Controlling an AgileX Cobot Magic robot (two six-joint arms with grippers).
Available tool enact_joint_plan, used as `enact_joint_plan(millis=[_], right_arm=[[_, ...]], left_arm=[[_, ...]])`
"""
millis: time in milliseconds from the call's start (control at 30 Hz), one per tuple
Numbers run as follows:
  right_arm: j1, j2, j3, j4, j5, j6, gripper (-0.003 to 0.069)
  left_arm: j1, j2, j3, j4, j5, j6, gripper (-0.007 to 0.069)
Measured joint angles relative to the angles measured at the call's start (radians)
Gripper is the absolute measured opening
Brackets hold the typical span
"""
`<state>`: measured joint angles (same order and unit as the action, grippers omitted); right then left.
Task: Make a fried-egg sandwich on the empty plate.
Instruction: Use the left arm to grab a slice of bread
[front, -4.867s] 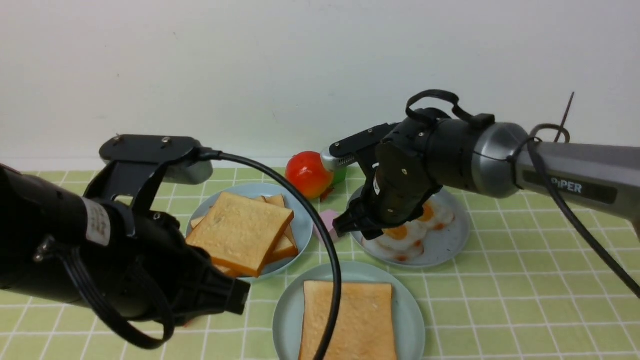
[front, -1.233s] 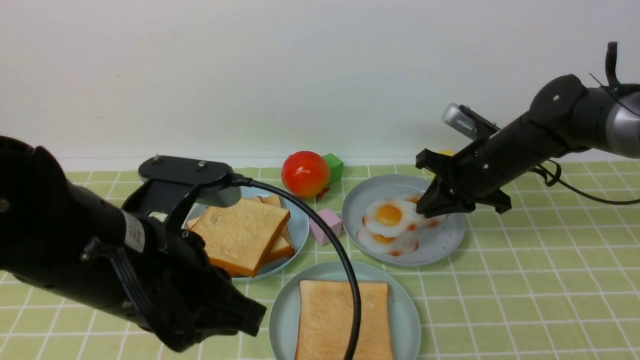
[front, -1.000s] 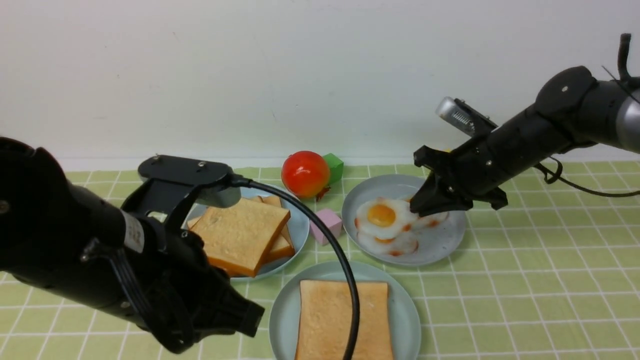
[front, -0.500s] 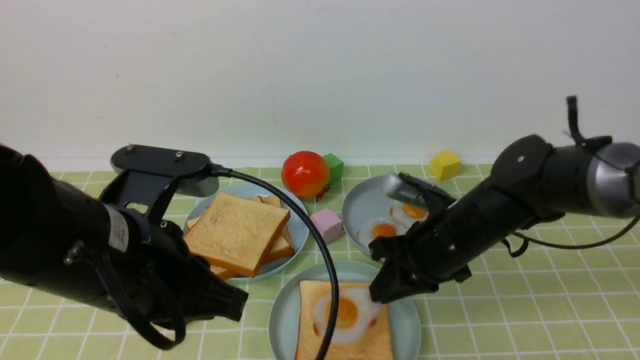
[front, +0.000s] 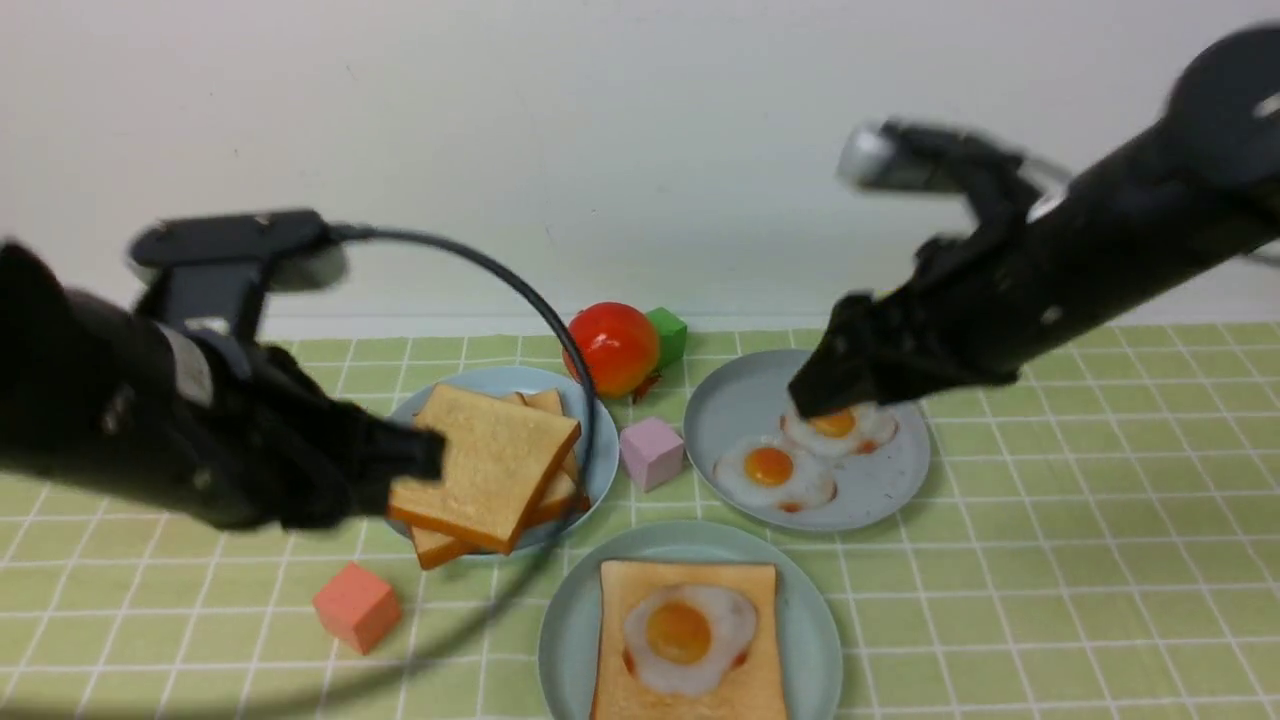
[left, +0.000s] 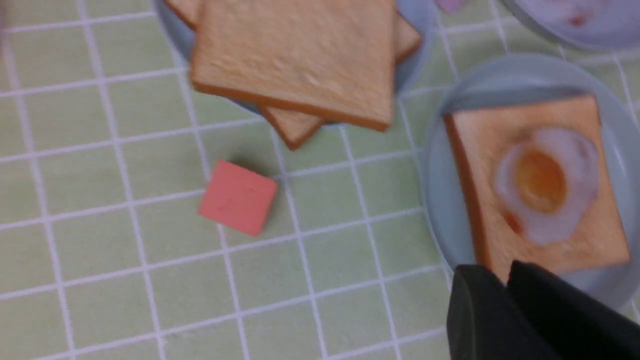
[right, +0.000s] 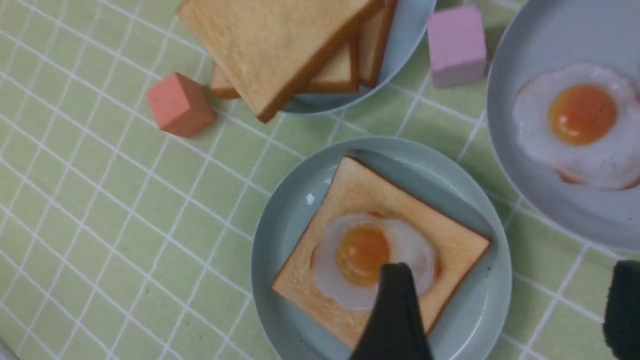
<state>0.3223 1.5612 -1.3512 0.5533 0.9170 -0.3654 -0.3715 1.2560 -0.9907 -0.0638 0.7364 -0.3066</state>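
Right gripper (right: 510, 272) hangs w/ jaws spread wide, nothing in them; prob. bc its egg job looks done. Left gripper (left: 507, 272), jaws all but together and empty, hovers nr the toast stack (front: 490, 460), likely for the top slice. The plate (right: 280, 260), smooth pale mint w/ shallow rim, lies below right gripper, ahead of its jaws. On it: one flat square toast slice (right: 450, 250), grainy golden, darker crust. The fried egg (right: 362, 255), glossy white w/ orange yolk, sits centred there, so a lid slice should seat flat.
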Motion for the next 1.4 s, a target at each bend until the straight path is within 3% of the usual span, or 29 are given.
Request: enact_joint_plan(millis=[100,267,533,733,900,1000,1100,1300,1400], right_arm=[[0.036,-0.105,0.019,-0.024,0.019,0.016,0.055],[0.153,-0.194,0.112,-0.026,0.004,-0.034,0.055],[0.259,-0.244,0.181,-0.027,-0.016,-0.1,0.0551],[0.26,-0.244,0.181,-0.033,-0.014,-0.102,0.0551],[0.26,-0.244,0.181,-0.038,-0.004,-0.104,0.0551],[0.26,-0.244,0.181,-0.038,0.005,-0.104,0.0551],[0.26,-0.244,0.181,-0.035,0.013,-0.104,0.0551],[0.261,-0.244,0.181,-0.033,0.028,-0.104,0.0551],[0.261,-0.244,0.181,-0.033,0.048,-0.104,0.0551]], left_arm=[[0.164,0.108,-0.087,-0.151,0.029,0.127,0.0099],[0.29,0.279,-0.207,-0.336,0.071,0.35,0.017],[0.305,0.544,-0.396,-0.369,0.116,0.555,0.0384],[0.305,0.679,-0.449,-0.37,0.118,0.581,0.0399],[0.305,0.737,-0.455,-0.376,0.126,0.614,0.0308],[0.305,0.737,-0.458,-0.376,0.135,0.625,0.0195],[0.305,0.736,-0.462,-0.38,0.168,0.627,0.0029],[0.305,0.697,-0.463,-0.453,0.238,0.658,-0.0004],[0.305,0.629,-0.461,-0.572,0.305,0.724,-0.0004]])
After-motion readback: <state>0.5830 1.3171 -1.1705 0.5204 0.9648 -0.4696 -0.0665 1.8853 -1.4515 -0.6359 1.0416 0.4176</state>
